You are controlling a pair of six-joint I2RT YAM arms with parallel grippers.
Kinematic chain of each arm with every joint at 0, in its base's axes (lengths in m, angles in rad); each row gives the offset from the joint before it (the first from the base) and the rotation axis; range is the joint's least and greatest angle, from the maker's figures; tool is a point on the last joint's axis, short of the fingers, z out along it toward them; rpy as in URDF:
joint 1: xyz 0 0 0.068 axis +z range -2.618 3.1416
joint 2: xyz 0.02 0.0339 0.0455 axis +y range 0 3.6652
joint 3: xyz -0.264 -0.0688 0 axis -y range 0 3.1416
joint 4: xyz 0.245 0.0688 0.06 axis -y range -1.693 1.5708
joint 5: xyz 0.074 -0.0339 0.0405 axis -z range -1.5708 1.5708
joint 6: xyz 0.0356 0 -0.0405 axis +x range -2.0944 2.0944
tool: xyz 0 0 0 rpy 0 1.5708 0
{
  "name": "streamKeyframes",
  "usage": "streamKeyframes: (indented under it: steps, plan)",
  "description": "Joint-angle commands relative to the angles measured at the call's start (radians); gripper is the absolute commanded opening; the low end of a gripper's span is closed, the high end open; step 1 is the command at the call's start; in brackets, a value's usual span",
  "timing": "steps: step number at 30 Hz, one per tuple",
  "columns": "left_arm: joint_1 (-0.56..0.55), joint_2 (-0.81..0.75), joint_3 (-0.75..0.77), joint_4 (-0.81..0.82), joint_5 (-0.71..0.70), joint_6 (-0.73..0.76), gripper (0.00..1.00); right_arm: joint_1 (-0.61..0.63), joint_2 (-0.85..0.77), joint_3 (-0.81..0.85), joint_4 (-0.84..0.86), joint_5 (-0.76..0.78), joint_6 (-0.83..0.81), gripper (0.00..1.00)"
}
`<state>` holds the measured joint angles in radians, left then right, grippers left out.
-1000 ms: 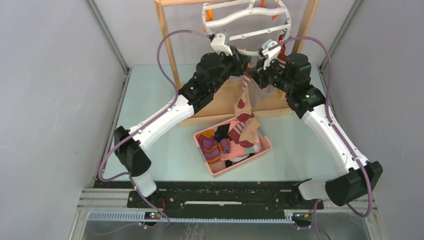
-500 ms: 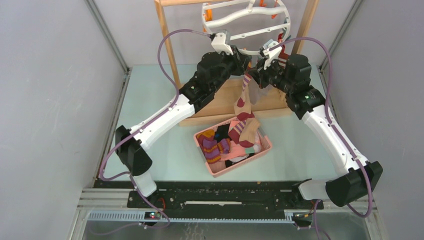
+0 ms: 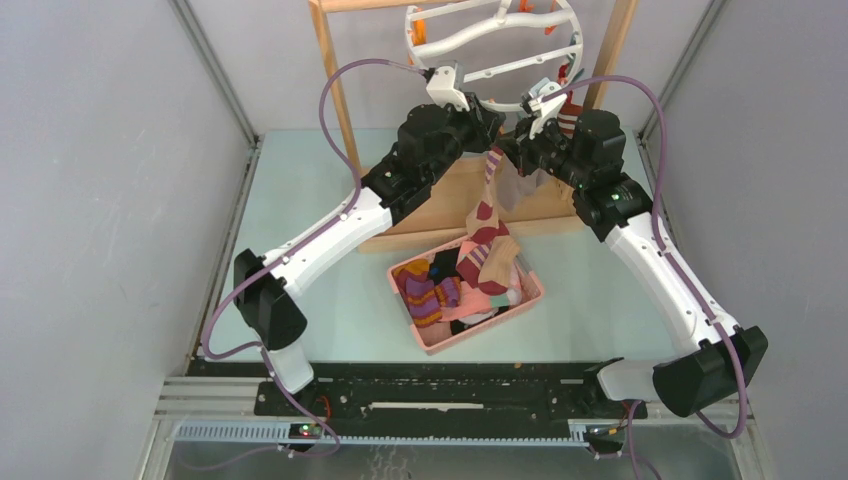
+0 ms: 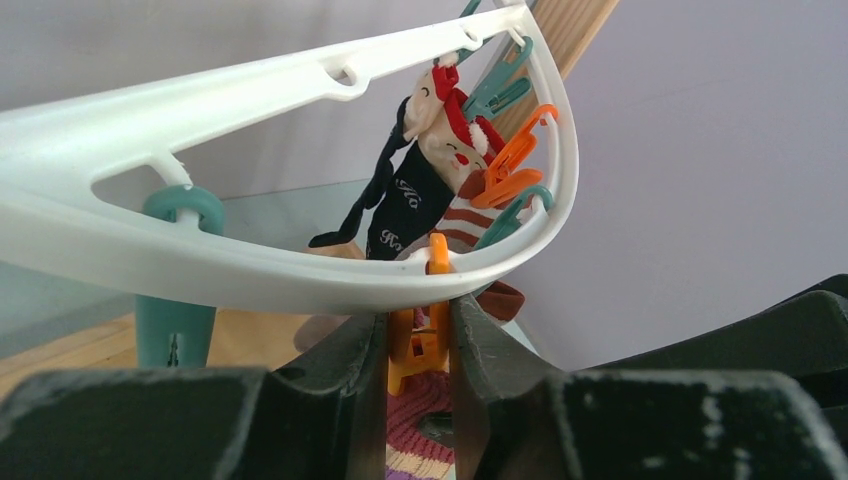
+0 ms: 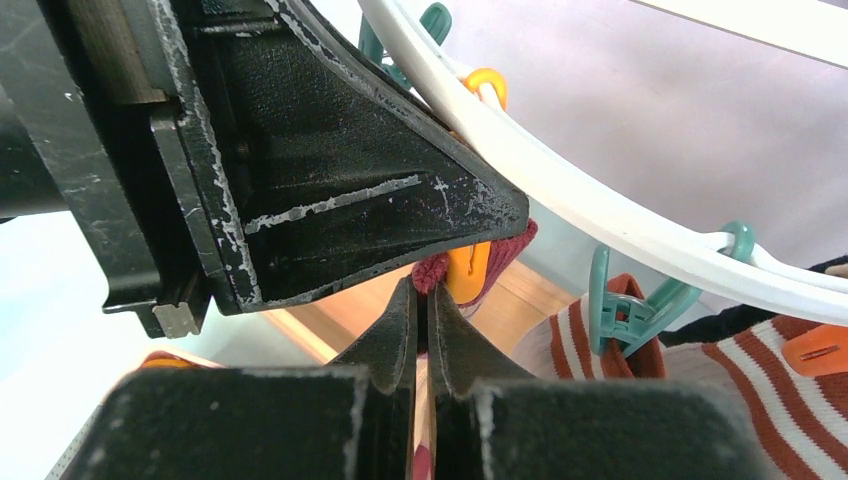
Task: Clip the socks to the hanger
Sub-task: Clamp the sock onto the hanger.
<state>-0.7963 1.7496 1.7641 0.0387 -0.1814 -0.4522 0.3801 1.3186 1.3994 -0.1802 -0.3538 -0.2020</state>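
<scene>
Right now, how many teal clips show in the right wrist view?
2: one clip beside the left gripper, one clip lower right on a striped sock. Others may be hidden.

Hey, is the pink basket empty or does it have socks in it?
Not empty. The pink basket holds a heap of socks, among them a purple-orange striped sock and a tan sock.

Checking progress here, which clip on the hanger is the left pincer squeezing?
The orange clip between the left pincer's fingers; the teal clip beside it and those farther round the hanger hang outside its grip.
</scene>
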Motion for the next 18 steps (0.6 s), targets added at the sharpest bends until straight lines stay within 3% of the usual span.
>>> streamKeyframes:
  steps: [1,11,18]
  plan:
    - [-0.002,-0.004,0.054,-0.011,-0.007,0.003,0.25,-0.001,-0.035,0.009,0.063,0.002,0.011,0.0]
    - [-0.003,-0.051,0.028,-0.009,-0.011,-0.017,0.59,-0.011,-0.041,-0.011,0.056,0.003,0.016,0.0]
    - [-0.003,-0.099,-0.019,-0.003,0.0,-0.044,0.74,-0.017,-0.047,-0.018,0.045,-0.007,0.022,0.02]
